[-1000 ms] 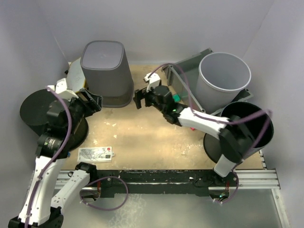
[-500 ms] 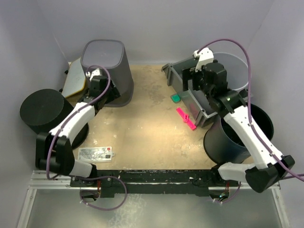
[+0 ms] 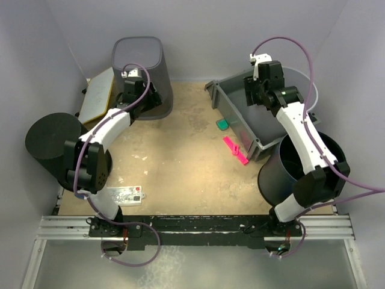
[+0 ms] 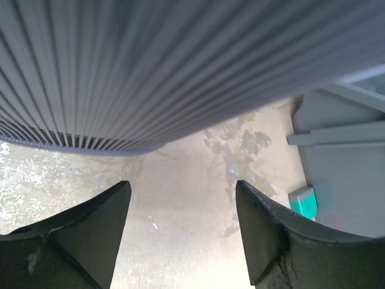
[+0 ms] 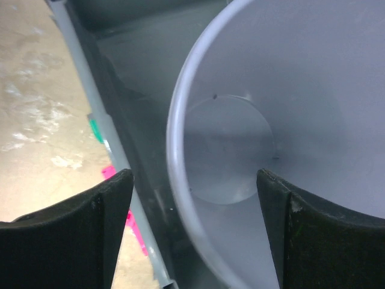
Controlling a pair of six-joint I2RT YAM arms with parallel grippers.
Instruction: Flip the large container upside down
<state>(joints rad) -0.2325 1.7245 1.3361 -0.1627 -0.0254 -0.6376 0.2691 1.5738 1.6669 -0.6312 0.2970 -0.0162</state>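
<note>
Top view: the pale round bucket (image 3: 301, 79), taken to be the large container, stood mouth-up at the back right of the counter (image 3: 180, 156), inside an open grey tote (image 3: 237, 114). The right gripper (image 3: 255, 90) was at its rim and the left gripper (image 3: 135, 90) was low beside a dark ribbed bin (image 3: 141, 57). Left wrist view: jaws spread and empty, just short of the bin's fluted wall. Right wrist view: jaws spread astride the bucket's thin rounded rim, not yet pinching it; the smooth moulded plastic looked light, slick and somewhat flexible, so the rim was judged the workable hold.
</note>
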